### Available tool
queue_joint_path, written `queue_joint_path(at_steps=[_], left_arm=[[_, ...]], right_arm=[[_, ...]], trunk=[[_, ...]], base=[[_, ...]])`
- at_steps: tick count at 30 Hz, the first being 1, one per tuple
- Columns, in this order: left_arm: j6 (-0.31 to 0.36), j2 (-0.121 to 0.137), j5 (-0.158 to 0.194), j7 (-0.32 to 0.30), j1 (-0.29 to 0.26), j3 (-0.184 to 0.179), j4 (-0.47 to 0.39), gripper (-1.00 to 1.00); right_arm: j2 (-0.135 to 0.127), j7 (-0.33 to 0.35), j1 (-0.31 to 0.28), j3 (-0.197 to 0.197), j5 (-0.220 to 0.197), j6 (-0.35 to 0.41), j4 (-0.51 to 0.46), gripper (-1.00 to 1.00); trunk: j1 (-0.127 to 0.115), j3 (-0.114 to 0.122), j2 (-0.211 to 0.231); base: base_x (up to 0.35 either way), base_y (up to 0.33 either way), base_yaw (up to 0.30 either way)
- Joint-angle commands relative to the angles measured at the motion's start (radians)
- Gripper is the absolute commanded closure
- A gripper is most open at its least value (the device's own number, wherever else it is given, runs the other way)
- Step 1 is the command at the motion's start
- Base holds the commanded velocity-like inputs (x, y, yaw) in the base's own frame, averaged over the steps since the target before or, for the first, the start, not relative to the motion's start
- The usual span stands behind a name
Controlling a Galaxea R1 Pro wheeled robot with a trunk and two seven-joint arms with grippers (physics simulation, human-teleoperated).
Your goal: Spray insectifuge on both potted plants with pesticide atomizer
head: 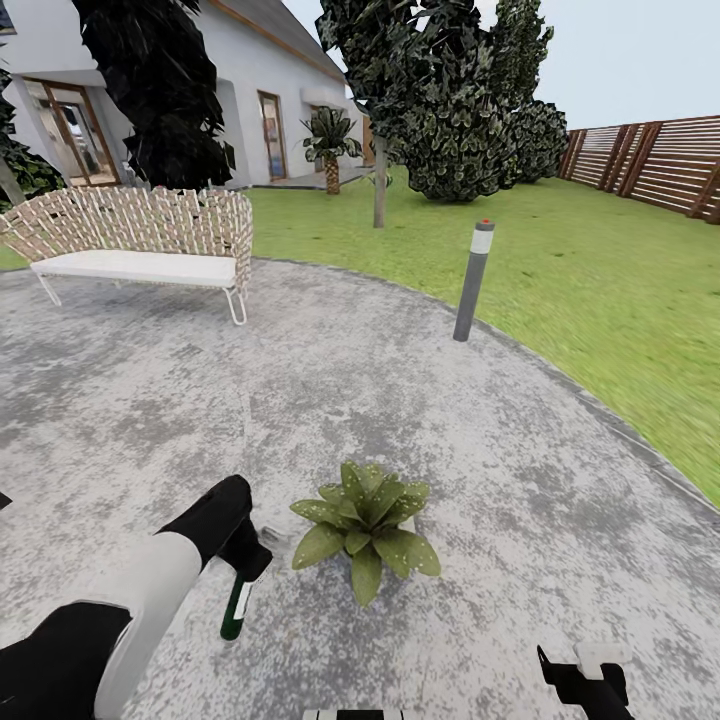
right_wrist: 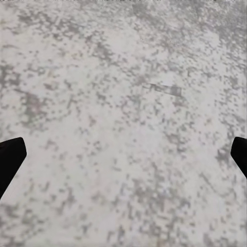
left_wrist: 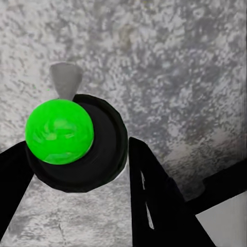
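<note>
On the grey mottled stone patio (head: 420, 400), one potted plant (head: 365, 525) spreads speckled green leaves that hide its pot. The second potted plant is out of view. Just to its left my left gripper (head: 245, 555) is shut on the pesticide atomizer (head: 236, 605), whose body hangs below the fingers. In the left wrist view the atomizer (left_wrist: 59, 131) shows a bright green ball on a dark round cap with a grey nozzle, between the black fingers (left_wrist: 154, 190) of the left gripper (left_wrist: 77, 154). My right gripper (head: 585, 675) sits low at the right, and in its wrist view the right gripper (right_wrist: 123, 159) is open over bare stone.
A woven bench (head: 140, 240) stands at the patio's far left. A grey bollard light (head: 473, 280) rises at the patio's rim. Lawn (head: 600, 270) spreads to the right up to a brown slatted fence (head: 650, 160). Trees (head: 450, 100) and a white house (head: 270, 90) stand behind.
</note>
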Motion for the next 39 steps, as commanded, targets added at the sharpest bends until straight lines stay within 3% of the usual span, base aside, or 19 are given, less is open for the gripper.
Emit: queue_joint_path(at_steps=[1,4,6,11,13,20,26,28,32,35,37,39], left_arm=[[0.005,0.000,-0.010,-0.031,-0.007,-0.001,-0.033,1.00],[0.003,-0.001,-0.023,-0.164,-0.049,-0.007,-0.071,1.00],[0.001,0.004,-0.036,-0.195,-0.055,-0.011,-0.072,1.00],[-0.006,0.012,-0.132,-0.210,-0.037,-0.051,-0.062,1.00],[-0.009,0.014,-0.151,-0.211,-0.013,-0.055,-0.060,1.00],[-0.016,0.017,-0.160,-0.211,0.051,-0.074,-0.059,1.00],[-0.019,0.080,-0.154,-0.212,0.057,-0.078,-0.061,1.00],[-0.023,0.075,-0.149,-0.213,0.056,-0.071,-0.070,1.00],[-0.025,-0.005,-0.147,-0.214,0.047,-0.071,-0.078,1.00],[-0.022,-0.038,-0.147,-0.213,0.040,-0.070,-0.080,1.00],[-0.021,-0.039,-0.147,-0.213,0.039,-0.067,-0.088,1.00],[-0.025,-0.008,-0.147,-0.214,0.048,-0.065,-0.090,1.00]], right_arm=[[0.000,0.009,-0.001,-0.009,0.003,-0.004,0.000,-1.00],[0.000,0.009,0.000,-0.009,0.003,-0.004,0.000,-1.00],[0.000,0.009,-0.001,-0.009,0.003,-0.004,0.000,-1.00],[0.000,0.009,-0.001,-0.010,0.003,-0.004,0.000,-1.00],[0.000,0.009,-0.001,-0.009,0.003,-0.004,0.000,-1.00],[-0.002,0.009,-0.001,-0.010,0.003,-0.004,0.000,-1.00],[-0.003,0.009,0.000,-0.010,0.003,-0.004,0.000,-1.00],[-0.003,0.009,-0.001,-0.010,0.003,-0.004,-0.001,-1.00],[-0.003,0.009,-0.001,-0.010,0.002,-0.004,-0.001,-1.00],[-0.001,0.009,0.000,-0.008,0.001,-0.004,-0.003,-1.00],[0.000,0.009,0.000,-0.008,0.001,-0.004,-0.003,-1.00],[0.001,0.009,0.000,-0.008,0.001,-0.005,-0.002,-1.00]], trunk=[[0.000,-0.001,0.000],[0.000,-0.001,0.000],[0.000,-0.001,0.000],[0.000,-0.001,0.000],[0.000,-0.001,0.000],[0.000,-0.001,0.000],[0.000,-0.001,0.000],[0.000,-0.001,0.000],[0.000,-0.001,0.000],[0.000,-0.001,0.000],[0.000,-0.001,0.000],[0.000,-0.001,0.000]], base=[[0.000,0.000,0.000],[0.000,0.000,0.000],[0.000,0.000,0.000],[0.000,0.000,0.000],[0.000,0.000,0.000],[0.000,0.000,0.000],[0.000,0.000,0.000],[0.000,0.000,0.000],[0.000,0.000,0.000],[0.000,0.000,0.000],[0.000,0.000,0.000],[0.000,0.000,0.000]])
